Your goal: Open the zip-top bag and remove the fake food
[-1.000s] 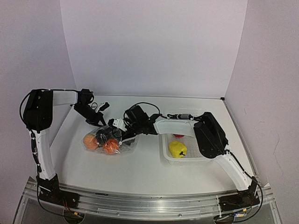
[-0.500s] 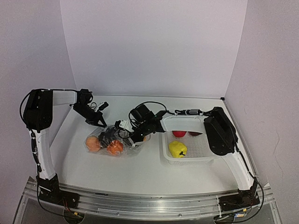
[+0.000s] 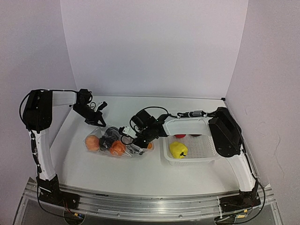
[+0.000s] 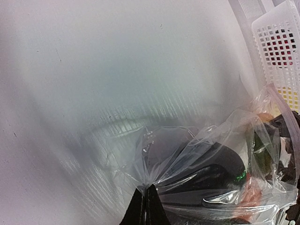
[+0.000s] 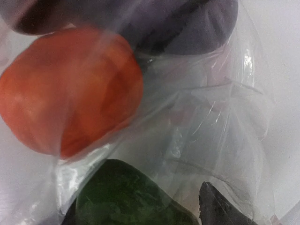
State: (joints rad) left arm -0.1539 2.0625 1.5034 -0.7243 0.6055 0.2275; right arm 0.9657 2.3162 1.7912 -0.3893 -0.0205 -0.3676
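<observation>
The clear zip-top bag (image 3: 112, 140) lies left of centre with fake food inside: orange pieces (image 3: 92, 143), (image 3: 117, 148) and a dark purple one (image 3: 108, 134). My left gripper (image 3: 96, 119) is shut on the bag's far left corner, and the pinched plastic (image 4: 146, 187) shows in the left wrist view, with the purple piece (image 4: 220, 164) behind it. My right gripper (image 3: 140, 142) reaches into the bag's right end. Its view shows an orange fruit (image 5: 70, 89), the purple piece (image 5: 187, 23) and a dark green piece (image 5: 126, 197) between wide-spread jaws. One black fingertip (image 5: 215, 206) shows; the other is hidden.
A white mesh basket (image 3: 206, 151) stands right of the bag and also shows in the left wrist view (image 4: 276, 42). It holds a yellow pepper (image 3: 178, 150) and a red piece (image 3: 180, 136). White walls close in the back and both sides.
</observation>
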